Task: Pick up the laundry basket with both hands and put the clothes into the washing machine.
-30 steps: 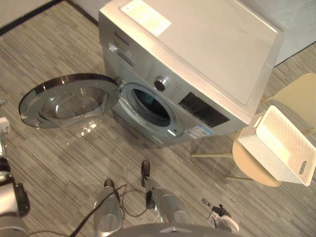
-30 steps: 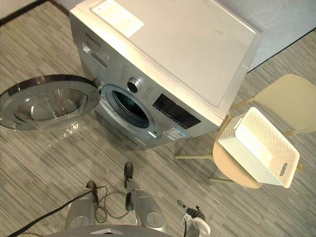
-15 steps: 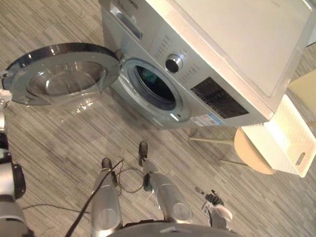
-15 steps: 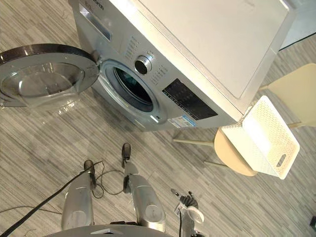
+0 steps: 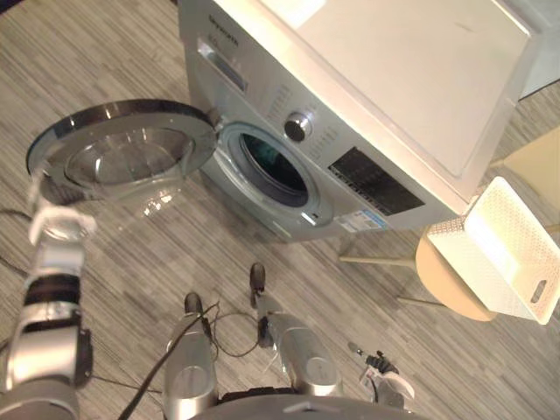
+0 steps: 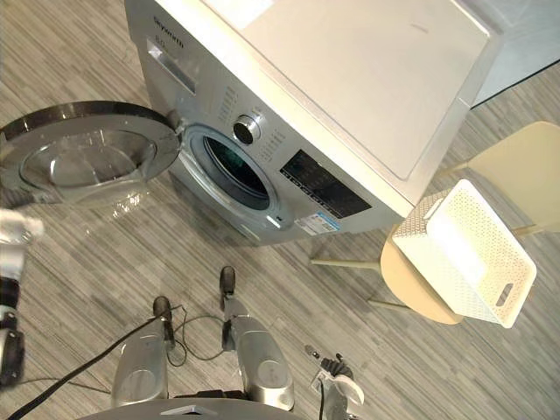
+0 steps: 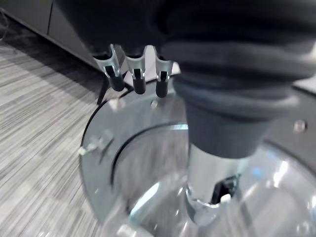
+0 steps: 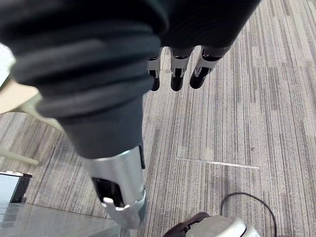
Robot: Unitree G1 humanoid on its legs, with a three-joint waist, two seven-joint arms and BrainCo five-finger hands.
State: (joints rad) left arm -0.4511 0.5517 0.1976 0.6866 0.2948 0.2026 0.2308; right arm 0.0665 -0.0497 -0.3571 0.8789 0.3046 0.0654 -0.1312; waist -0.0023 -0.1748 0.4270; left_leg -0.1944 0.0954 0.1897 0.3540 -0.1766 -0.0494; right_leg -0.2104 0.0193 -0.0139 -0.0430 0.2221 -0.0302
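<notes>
The silver washing machine (image 5: 376, 96) stands with its round door (image 5: 122, 153) swung wide to the left and the dark drum opening (image 5: 273, 171) bare. A white perforated laundry basket (image 5: 503, 262) rests tilted on a beige chair (image 5: 446, 280) to the machine's right; I cannot make out cloth in it. My left hand (image 5: 55, 229) is raised at the near edge of the door, fingers (image 7: 137, 79) straight over the glass, holding nothing. My right hand (image 5: 385, 383) hangs low at the lower right, fingers (image 8: 177, 79) straight above the floor, far from the basket.
Grey striped carpet floor (image 5: 122, 271) lies open in front of the machine. The open door juts out over the floor at the left. The chair's beige back (image 5: 538, 166) rises behind the basket, with a pale wall (image 6: 525, 35) beyond.
My left arm has swung down and inward, and its hand now reaches the door's near edge. The camera has shifted. Basket, chair and right hand have stayed in place.
</notes>
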